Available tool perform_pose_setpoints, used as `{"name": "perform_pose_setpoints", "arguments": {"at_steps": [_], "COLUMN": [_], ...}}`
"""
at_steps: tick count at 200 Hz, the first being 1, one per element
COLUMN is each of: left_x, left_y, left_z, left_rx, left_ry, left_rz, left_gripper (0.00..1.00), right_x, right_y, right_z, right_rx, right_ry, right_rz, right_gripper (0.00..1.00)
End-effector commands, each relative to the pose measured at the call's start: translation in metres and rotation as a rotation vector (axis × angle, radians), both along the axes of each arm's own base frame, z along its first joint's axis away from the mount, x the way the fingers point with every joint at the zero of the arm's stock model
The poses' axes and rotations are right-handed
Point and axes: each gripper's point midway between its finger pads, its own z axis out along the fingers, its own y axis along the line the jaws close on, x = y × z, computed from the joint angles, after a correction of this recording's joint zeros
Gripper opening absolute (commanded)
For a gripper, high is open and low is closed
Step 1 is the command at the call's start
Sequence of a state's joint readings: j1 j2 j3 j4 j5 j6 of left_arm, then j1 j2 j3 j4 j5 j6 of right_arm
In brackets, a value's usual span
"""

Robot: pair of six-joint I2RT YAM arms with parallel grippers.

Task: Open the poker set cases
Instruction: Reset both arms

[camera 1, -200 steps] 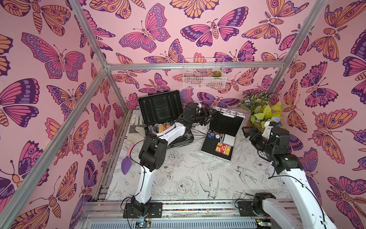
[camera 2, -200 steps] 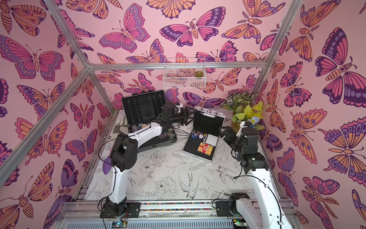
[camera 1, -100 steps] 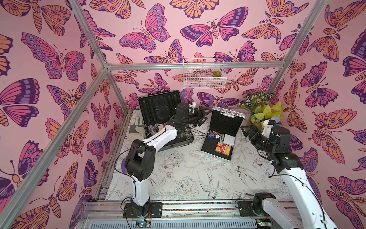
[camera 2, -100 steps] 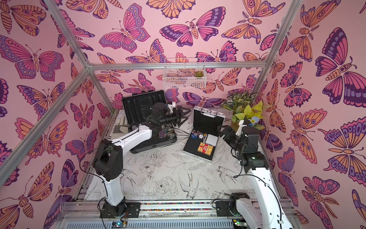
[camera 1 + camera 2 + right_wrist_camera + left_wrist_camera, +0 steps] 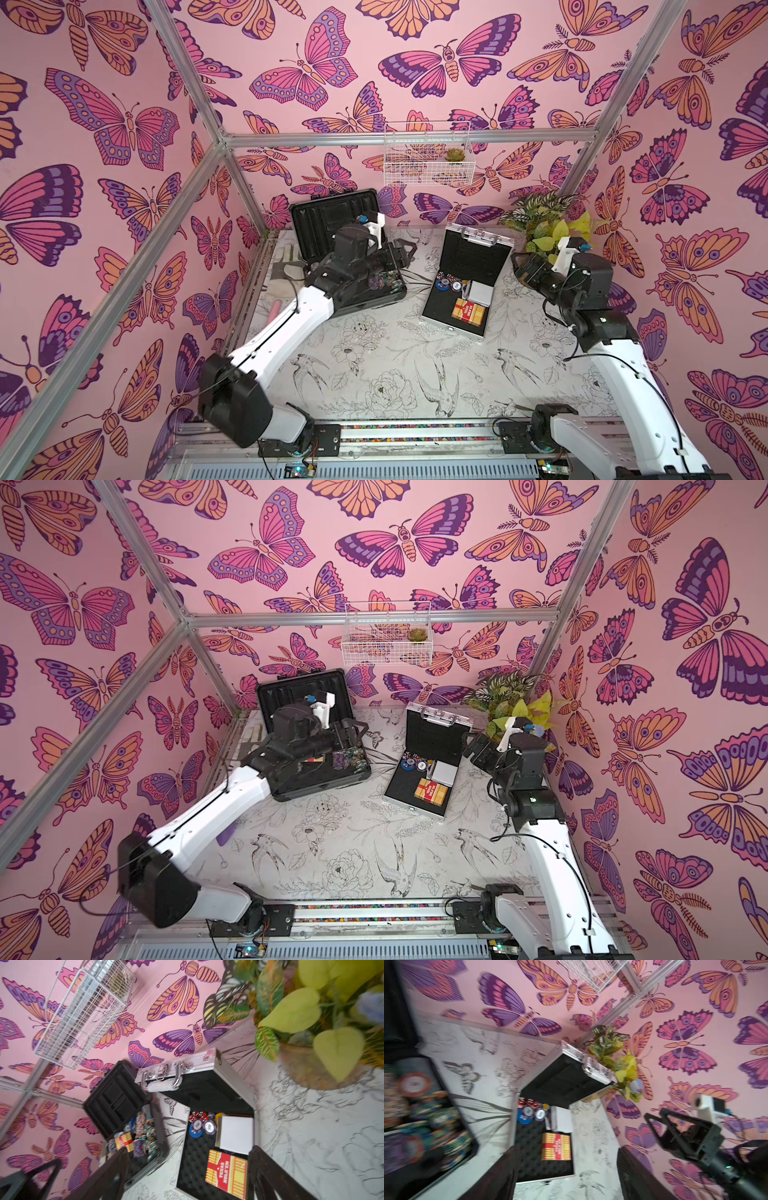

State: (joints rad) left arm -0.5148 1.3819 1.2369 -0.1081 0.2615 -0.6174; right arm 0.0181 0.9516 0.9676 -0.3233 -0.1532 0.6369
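Both poker set cases stand with their lids raised. The larger dark case [image 5: 328, 220] [image 5: 299, 696] sits at the back left, with chips and cards inside. The smaller silver case [image 5: 473, 257] [image 5: 432, 737] [image 5: 207, 1088] lies right of centre and holds chips, a white box and a red card pack [image 5: 469, 311]. My left gripper [image 5: 403, 253] [image 5: 568, 1148] hovers open over the dark case's right side, pointing at the silver case [image 5: 564, 1078], with nothing between its fingers. My right gripper [image 5: 519, 262] [image 5: 188, 1148] is open and empty, just right of the silver case's lid.
A potted plant [image 5: 544, 224] stands in the back right corner, close behind my right gripper. A white wire basket [image 5: 428, 158] hangs on the back wall. Cloth and small pink items [image 5: 286, 266] lie along the table's left edge.
My left gripper has drawn back leftwards from the silver case's lid to above the dark case, and its elbow has swung down and left. The right arm has barely moved.
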Motion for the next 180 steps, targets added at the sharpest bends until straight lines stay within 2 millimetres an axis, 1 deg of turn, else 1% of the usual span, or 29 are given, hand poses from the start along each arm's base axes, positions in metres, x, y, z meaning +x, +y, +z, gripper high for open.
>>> {"name": "perform_pose_setpoints", "arguments": {"at_steps": [1,17,34,39,49,59,63,70,81,92,107,113,114,115,117,120,132,147,159,164,180], "left_x": [-0.004,-0.008,-0.013,-0.015,-0.020,-0.024,-0.026,-0.029,-0.034,-0.037,-0.040,-0.039,-0.038,-0.040,-0.042,-0.043,-0.044,-0.043,-0.040,-0.037,-0.027], "left_y": [0.075,0.114,0.148,0.156,0.170,0.183,0.189,0.198,0.210,0.222,0.242,0.249,0.251,0.252,0.255,0.259,0.270,0.280,0.285,0.287,0.279], "left_z": [-0.027,-0.046,-0.062,-0.068,-0.073,-0.076,-0.081,-0.087,-0.101,-0.112,-0.132,-0.134,-0.134,-0.143,-0.151,-0.157,-0.174,-0.191,-0.202,-0.201,-0.204], "left_rx": [0.340,0.457,0.538,0.559,0.591,0.613,0.624,0.634,0.661,0.696,0.717,0.705,0.703,0.712,0.715,0.714,0.696,0.674,0.645,0.637,0.593], "left_ry": [-0.141,-0.153,-0.164,-0.167,-0.192,-0.226,-0.236,-0.261,-0.300,-0.338,-0.324,-0.323,-0.323,-0.307,-0.291,-0.276,-0.228,-0.192,-0.177,-0.187,-0.179], "left_rz": [0.213,0.337,0.445,0.470,0.517,0.570,0.589,0.621,0.656,0.674,0.713,0.720,0.723,0.717,0.713,0.715,0.714,0.705,0.700,0.696,0.618], "left_gripper": [0.81,0.85,0.87,0.87,0.88,0.89,0.91,0.94,0.97,0.98,0.99,0.99,0.99,0.99,0.99,0.99,0.99,0.99,0.99,0.99,0.99], "right_x": [-0.008,-0.018,-0.031,-0.035,-0.042,-0.046,-0.047,-0.047,-0.048,-0.048,-0.047,-0.045,-0.044,-0.044,-0.043,-0.042,-0.036,-0.027,-0.022,-0.019,-0.011], "right_y": [-0.037,-0.055,-0.076,-0.082,-0.091,-0.099,-0.102,-0.104,-0.109,-0.110,-0.113,-0.112,-0.112,-0.112,-0.112,-0.112,-0.107,-0.103,-0.099,-0.096,-0.084], "right_z": [-0.014,-0.026,-0.043,-0.049,-0.062,-0.081,-0.088,-0.102,-0.127,-0.144,-0.167,-0.174,-0.174,-0.174,-0.175,-0.175,-0.176,-0.172,-0.172,-0.171,-0.167], "right_rx": [-0.213,-0.293,-0.382,-0.407,-0.462,-0.512,-0.530,-0.556,-0.574,-0.585,-0.607,-0.613,-0.613,-0.613,-0.615,-0.619,-0.620,-0.633,-0.634,-0.637,-0.646], "right_ry": [0.019,0.006,-0.007,-0.008,-0.007,0.006,0.007,0.005,0.022,0.042,0.085,0.094,0.091,0.089,0.088,0.086,0.100,0.054,0.033,0.018,-0.045], "right_rz": [-0.131,-0.216,-0.315,-0.345,-0.384,-0.416,-0.427,-0.434,-0.452,-0.456,-0.457,-0.448,-0.446,-0.447,-0.448,-0.449,-0.408,-0.386,-0.359,-0.338,-0.268], "right_gripper": [0.92,0.92,0.92,0.92,0.93,0.93,0.93,0.93,0.92,0.92,0.92,0.92,0.92,0.92,0.93,0.93,0.93,0.94,0.94,0.94,0.94]}}
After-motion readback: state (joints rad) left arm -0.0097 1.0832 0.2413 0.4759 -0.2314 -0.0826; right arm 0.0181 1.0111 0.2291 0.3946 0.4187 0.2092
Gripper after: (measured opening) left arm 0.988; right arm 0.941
